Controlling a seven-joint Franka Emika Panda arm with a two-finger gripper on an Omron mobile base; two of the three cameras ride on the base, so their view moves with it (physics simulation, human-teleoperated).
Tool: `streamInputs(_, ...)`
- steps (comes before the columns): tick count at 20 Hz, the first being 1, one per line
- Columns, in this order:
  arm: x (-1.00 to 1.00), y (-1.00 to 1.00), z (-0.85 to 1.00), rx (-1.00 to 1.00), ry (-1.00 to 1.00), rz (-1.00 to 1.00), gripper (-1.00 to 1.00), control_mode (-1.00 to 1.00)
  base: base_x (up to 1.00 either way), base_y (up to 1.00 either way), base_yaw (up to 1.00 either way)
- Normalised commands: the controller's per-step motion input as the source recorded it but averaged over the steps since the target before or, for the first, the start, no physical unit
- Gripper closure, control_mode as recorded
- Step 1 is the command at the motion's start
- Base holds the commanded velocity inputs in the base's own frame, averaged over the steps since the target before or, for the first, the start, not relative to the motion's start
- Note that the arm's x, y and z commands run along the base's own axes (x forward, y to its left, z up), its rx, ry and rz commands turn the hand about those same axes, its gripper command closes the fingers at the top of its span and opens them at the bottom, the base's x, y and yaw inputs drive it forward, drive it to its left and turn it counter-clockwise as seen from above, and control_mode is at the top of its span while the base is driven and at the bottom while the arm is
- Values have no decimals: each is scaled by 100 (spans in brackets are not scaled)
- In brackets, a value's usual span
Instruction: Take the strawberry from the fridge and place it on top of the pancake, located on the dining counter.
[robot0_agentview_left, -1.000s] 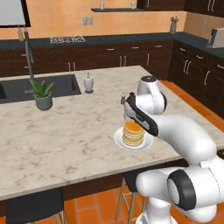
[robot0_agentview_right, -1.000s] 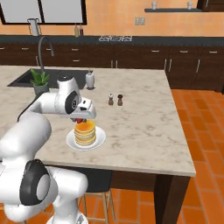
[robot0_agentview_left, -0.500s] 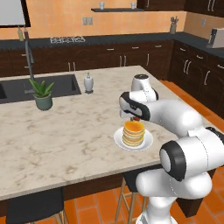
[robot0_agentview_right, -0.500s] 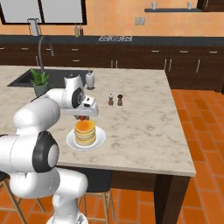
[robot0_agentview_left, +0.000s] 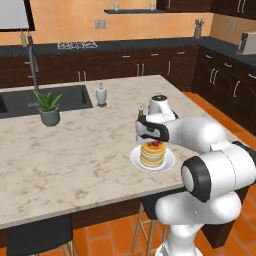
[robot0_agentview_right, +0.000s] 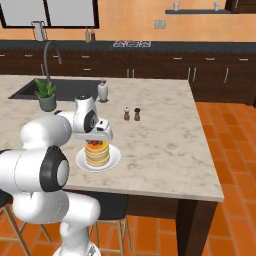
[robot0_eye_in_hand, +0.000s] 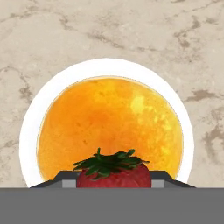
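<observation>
Since a moment ago the arm has folded in closer to its body, and the claw still hangs right over the pancake.

The bench is a big island with a beige stone top. A sink is set into its far left part. A tall tap stands by the sink.

The white arm bends over the near edge of the bench. Its hand points down at the plate.

A small plant in a grey pot stands near the sink. A soap bottle stands just past it. Two little shakers stand side by side, further out on the bench from the plate.

The white plate sits on the bench near the front edge. The pancake stack lies on it, round and golden.

The strawberry is red with green leaves on top. It is pinched between the two claw tips, just above the near side of the pancake. I cannot tell if it touches the pancake yet. In the left base view the strawberry shows as a red dot on top of the stack.
</observation>
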Motion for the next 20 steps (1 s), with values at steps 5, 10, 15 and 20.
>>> streamInputs(5,0,0,-7,0,-7,0,100,-100,0,0,0)
streamInputs(10,0,0,1,0,-2,0,100,-100,0,0,0)
streamInputs(15,1,0,1,0,0,0,100,-100,0,0,0)
streamInputs(20,2,0,0,0,0,0,100,-100,0,0,0)
